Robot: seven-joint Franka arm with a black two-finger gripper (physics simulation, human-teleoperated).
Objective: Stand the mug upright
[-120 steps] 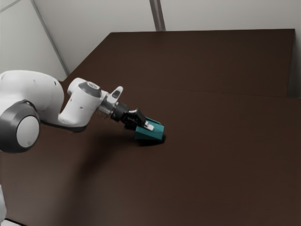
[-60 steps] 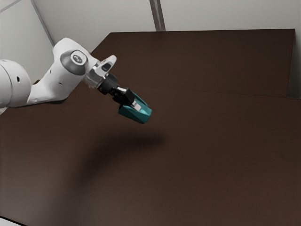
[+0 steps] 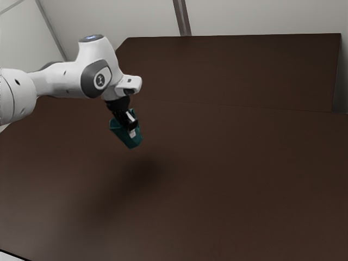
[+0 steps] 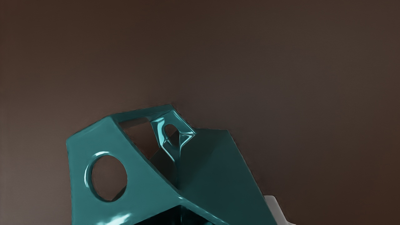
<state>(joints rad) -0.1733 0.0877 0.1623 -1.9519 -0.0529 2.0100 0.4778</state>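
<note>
Gripper point(image 3: 132, 130) pinching mug point(image 4: 215, 168); mug is tilted between its fingers, off the table point(image 3: 234, 179) beneath. Clearance likely there so the wrist can rotate it base-down. Needs levelling before lowering; a slanted base could tip on release.

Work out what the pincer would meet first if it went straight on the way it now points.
The pincer points mostly down, with the mug in its grip. Going straight on, it would likely bring the mug against the brown tabletop first; the depth of the gap is unclear.
</note>
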